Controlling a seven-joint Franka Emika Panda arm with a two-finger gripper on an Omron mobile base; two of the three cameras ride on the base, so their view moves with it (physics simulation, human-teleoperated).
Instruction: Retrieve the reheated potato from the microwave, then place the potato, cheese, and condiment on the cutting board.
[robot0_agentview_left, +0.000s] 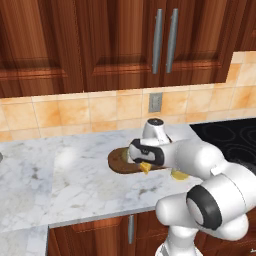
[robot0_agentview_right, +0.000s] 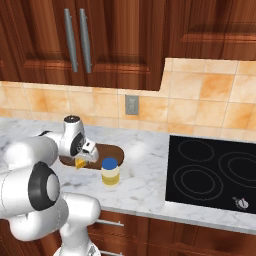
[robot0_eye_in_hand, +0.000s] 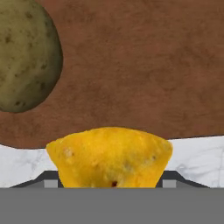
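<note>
The end effector (robot0_agentview_right: 80, 161) hangs low over the near edge of the cutting board (robot0_agentview_right: 111, 151), pinching the cheese (robot0_agentview_right: 80, 163) between its fingers; the yellow wedge pokes out just beneath the hand. In the hand view the cheese (robot0_eye_in_hand: 109, 156) sits right between the finger tips, across the line where the cutting board (robot0_eye_in_hand: 140, 70) meets the marble table (robot0_eye_in_hand: 197, 157). The potato (robot0_eye_in_hand: 24, 54) lies on the board, a little way off from the cheese. From the left side the cheese (robot0_agentview_left: 145, 167) shows as a small yellow point under the dark-banded wrist, with the board (robot0_agentview_left: 116, 161) reaching out to the left from behind the arm.

The condiment (robot0_agentview_right: 110, 171) stands upright on the table (robot0_agentview_right: 145, 180), just in front of the board's right end and near the held cheese. To its right the black stovetop (robot0_agentview_right: 210, 172) is set into the table. Behind runs an orange tiled wall (robot0_agentview_right: 200, 105) with an outlet (robot0_agentview_right: 131, 105), and dark wooden cabinets (robot0_agentview_right: 125, 40) hang above.
</note>
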